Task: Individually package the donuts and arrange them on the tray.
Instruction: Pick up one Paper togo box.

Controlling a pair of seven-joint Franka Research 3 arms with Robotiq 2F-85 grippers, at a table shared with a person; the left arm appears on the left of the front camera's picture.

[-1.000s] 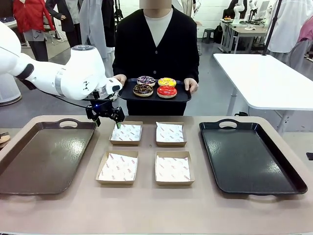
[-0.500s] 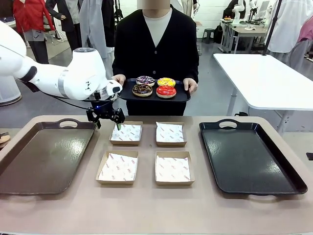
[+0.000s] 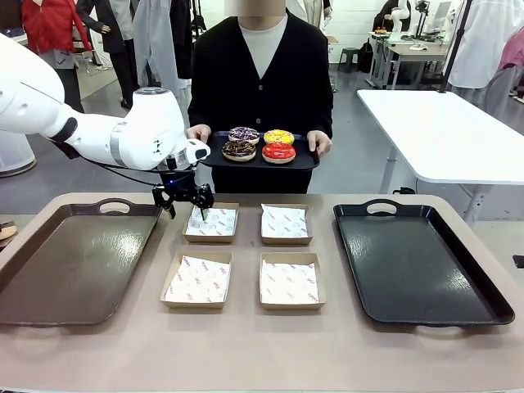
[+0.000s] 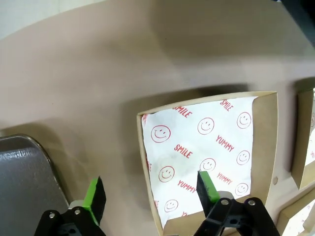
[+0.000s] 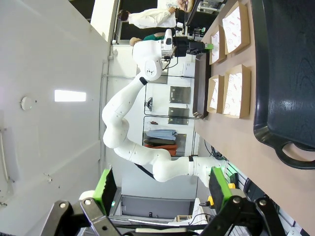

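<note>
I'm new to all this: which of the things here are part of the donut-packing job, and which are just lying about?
Part of the job: donuts on the person's small tray; four paper-lined boxes; brown tray and black tray; left fingers, astride one box's edge.
Just lying about: white table at the side; desks far behind.

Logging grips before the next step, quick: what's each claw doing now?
Left claw: open, empty, above a paper-lined box.
Right claw: open, empty.
Person's hands: holding the tray of donuts.

Right end effector (image 5: 162, 189) splayed wide, with black tray (image 5: 288, 69) beside paper-lined boxes (image 5: 235, 91).
</note>
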